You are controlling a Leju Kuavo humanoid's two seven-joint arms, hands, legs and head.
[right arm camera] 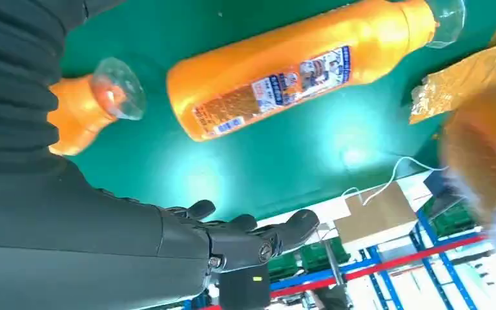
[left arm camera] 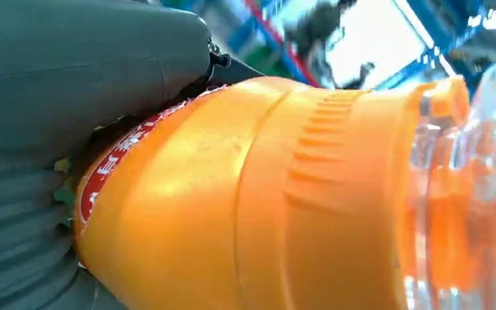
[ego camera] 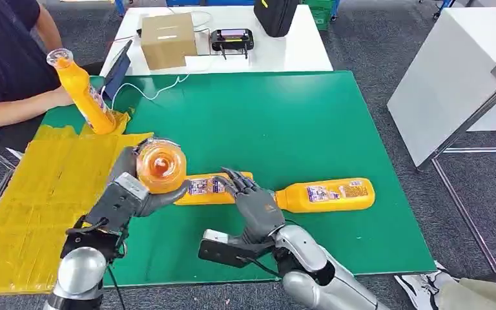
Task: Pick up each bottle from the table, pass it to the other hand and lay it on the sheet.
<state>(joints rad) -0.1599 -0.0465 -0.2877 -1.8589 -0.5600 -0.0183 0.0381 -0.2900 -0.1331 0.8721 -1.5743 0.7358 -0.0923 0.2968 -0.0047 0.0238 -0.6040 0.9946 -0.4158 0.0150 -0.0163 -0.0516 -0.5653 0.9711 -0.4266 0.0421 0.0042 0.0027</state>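
Note:
My left hand (ego camera: 126,194) grips an orange bottle (ego camera: 161,165) above the near left of the green table (ego camera: 297,116), one end turned toward my head camera. In the left wrist view that bottle (left arm camera: 265,200) lies against the grey thumb (left arm camera: 71,64). Just to its right, my right hand (ego camera: 253,201) hovers with fingers spread and holds nothing. A second orange bottle (ego camera: 212,188) lies on the table between both hands, and a third (ego camera: 326,196) lies right of my right hand. The yellow sheet (ego camera: 45,194) covers the table's left side. The right wrist view shows the open hand (right arm camera: 252,239) above the two lying bottles (right arm camera: 284,77) (right arm camera: 87,110).
A person at the far left sits behind an orange bottle (ego camera: 85,95) that stands on the sheet's far corner. Behind the green table, a white table carries a cardboard box (ego camera: 168,40), a black device (ego camera: 232,40) and a black bag (ego camera: 274,14). Another white table (ego camera: 452,84) stands to the right.

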